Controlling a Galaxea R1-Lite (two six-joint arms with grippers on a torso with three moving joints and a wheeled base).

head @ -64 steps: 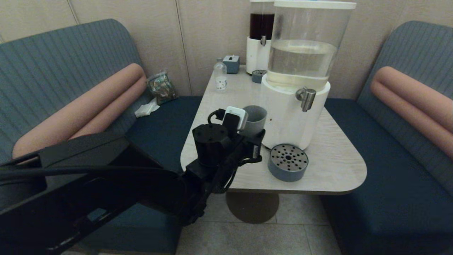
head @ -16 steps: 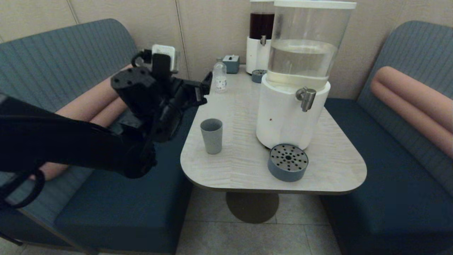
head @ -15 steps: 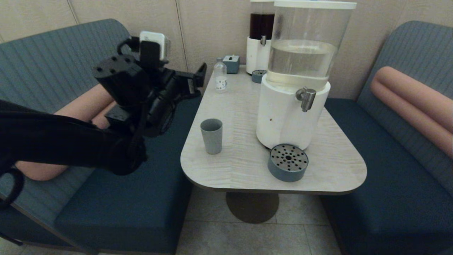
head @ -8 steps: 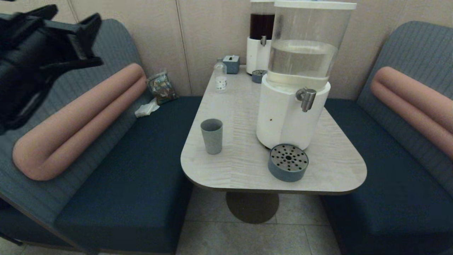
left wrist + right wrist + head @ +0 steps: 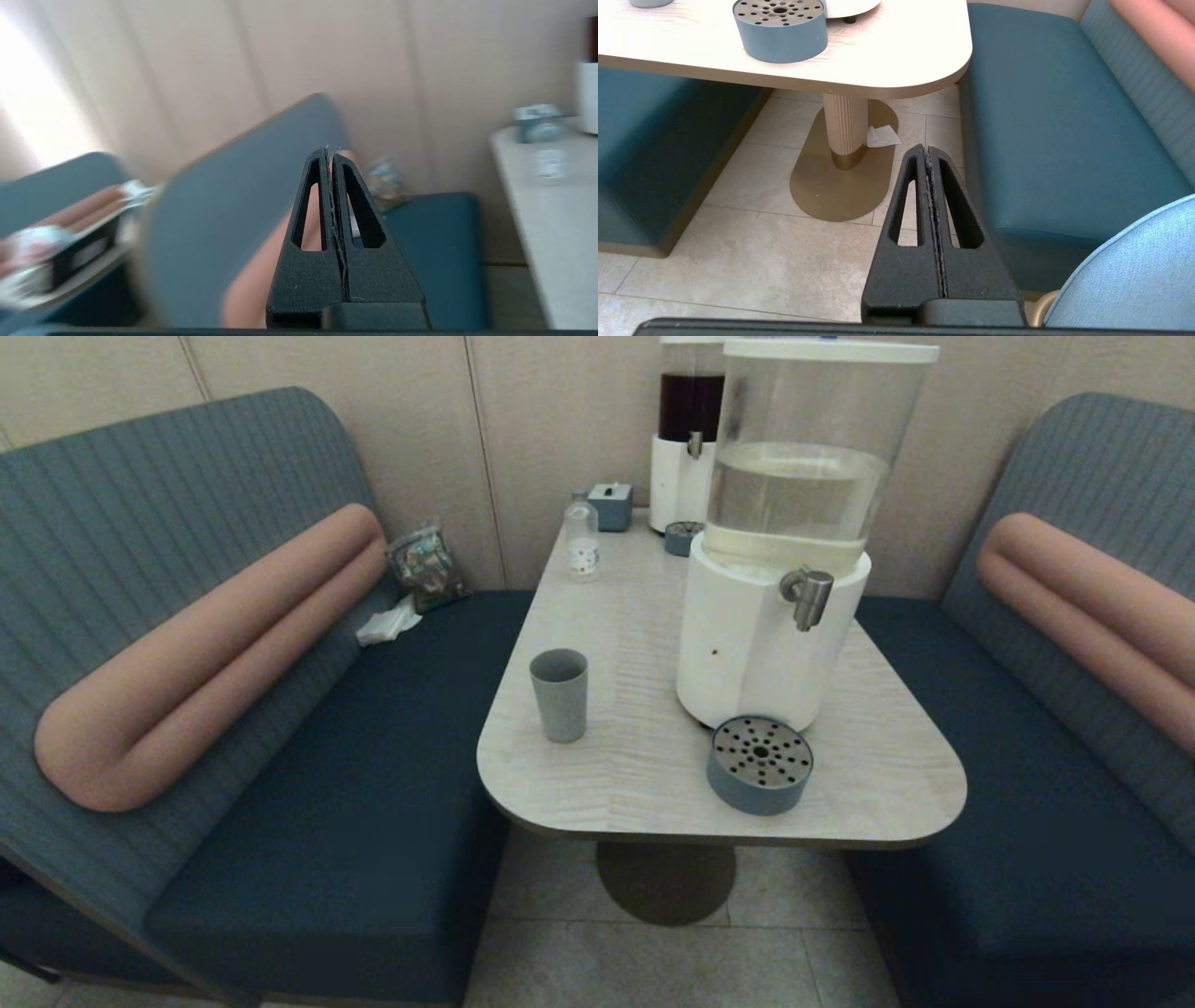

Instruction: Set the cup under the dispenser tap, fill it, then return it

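From my head camera neither arm shows. The table (image 5: 868,775) carries the big clear-water dispenser (image 5: 794,523), with the dark-liquid dispenser (image 5: 689,439) behind it by the wall. The dispenser tap (image 5: 808,595) juts from the white base above the drip tray (image 5: 759,763), which sits at the base's foot near the table's front edge. The cup (image 5: 559,693) stands upright and alone near the table's left edge, well apart from the tap, with bare tabletop between it and the dispenser. A small clear bottle (image 5: 582,539) and a grey box (image 5: 611,505) stand farther back.

Only my wrist cameras show the grippers. The left gripper (image 5: 331,151) hangs over the left bench, jaws pressed together on nothing. The right gripper (image 5: 926,150) hangs low over the floor tiles beside the table's pedestal (image 5: 845,135), jaws likewise closed and empty, the drip tray above it.
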